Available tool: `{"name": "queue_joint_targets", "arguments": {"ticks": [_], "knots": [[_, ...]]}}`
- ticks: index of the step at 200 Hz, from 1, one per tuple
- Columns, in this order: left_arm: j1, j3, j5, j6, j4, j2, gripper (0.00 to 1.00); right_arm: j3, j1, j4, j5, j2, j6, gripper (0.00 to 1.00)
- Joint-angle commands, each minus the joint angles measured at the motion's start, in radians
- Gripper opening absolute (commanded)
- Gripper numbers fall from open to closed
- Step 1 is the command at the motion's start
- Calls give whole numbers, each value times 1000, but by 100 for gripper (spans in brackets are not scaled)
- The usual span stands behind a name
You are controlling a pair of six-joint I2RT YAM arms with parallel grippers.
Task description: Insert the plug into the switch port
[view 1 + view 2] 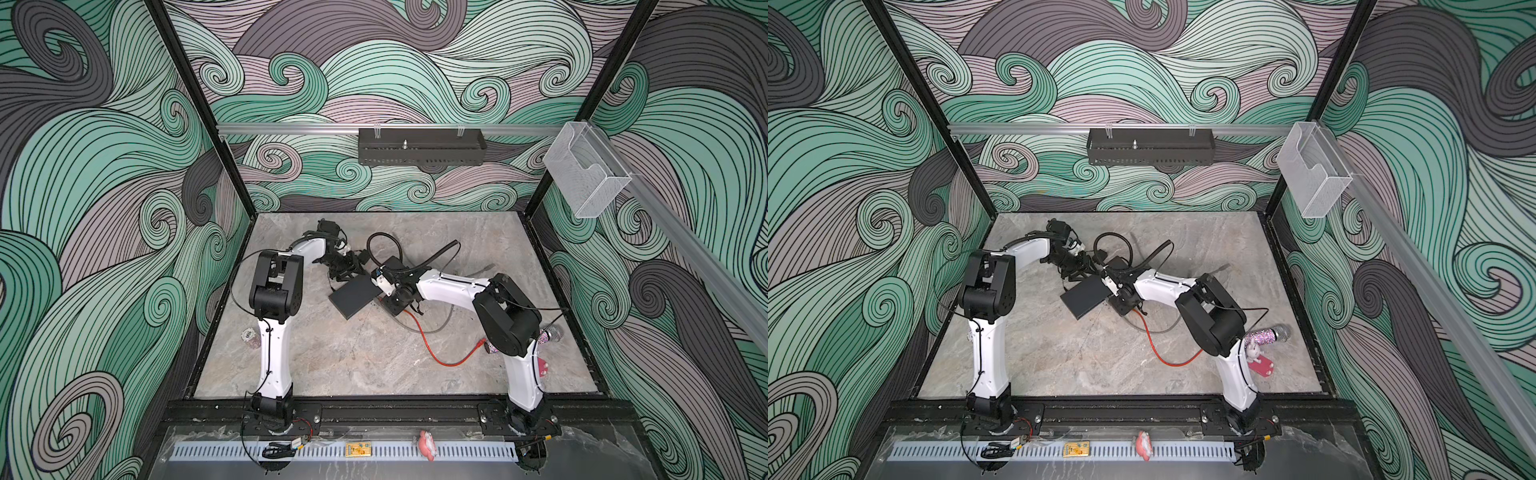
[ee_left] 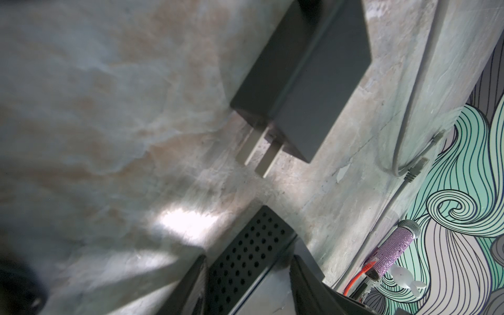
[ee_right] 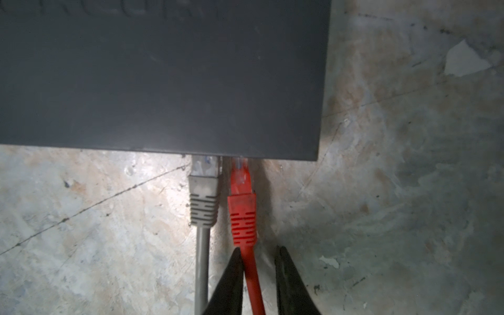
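On the left of the marbled surface (image 1: 332, 365), the left pincer (image 1: 351, 274) reaches down at the far left end of the switch (image 1: 353, 297), the flat black box lying slantwise near the middle. In the left wrist view its fingers (image 2: 308, 283) are clenched on the switch's perforated side, one on either side of it. Just behind the switch, on its far side, a black adapter cube (image 2: 300, 81) with two metal prongs lies flat on the surface. At the switch's right edge two plugs sit in its ports: a gray plug (image 3: 204, 204) and, just beside it, the red plug (image 3: 242, 215), which looks seated, though how deep cannot be told. The right pincer (image 3: 260, 253) is released: the red cable (image 3: 252, 278) runs between its jaws, against one finger with a gap to the other. The cable curves away toward the near right, its free end near a glittery purple microphone (image 1: 550, 332)
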Motion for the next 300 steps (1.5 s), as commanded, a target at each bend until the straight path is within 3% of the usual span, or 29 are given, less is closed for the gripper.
{"name": "queue_joint_targets", "arguments": {"ticks": [1, 83, 246, 300], "knots": [[-4, 3, -3, 13, -40, 11, 52, 15, 6, -10, 0, 15, -10, 23], [-4, -1, 0, 10, -36, 8, 52, 0, 7, 8, -4, -4, -13, 9], [-2, -5, 6, 8, -28, 8, 52, -112, 5, 118, 40, -102, 25, 5], [-4, -5, 6, 8, -29, 8, 52, -82, 5, 118, 20, -74, 24, 5]]}}
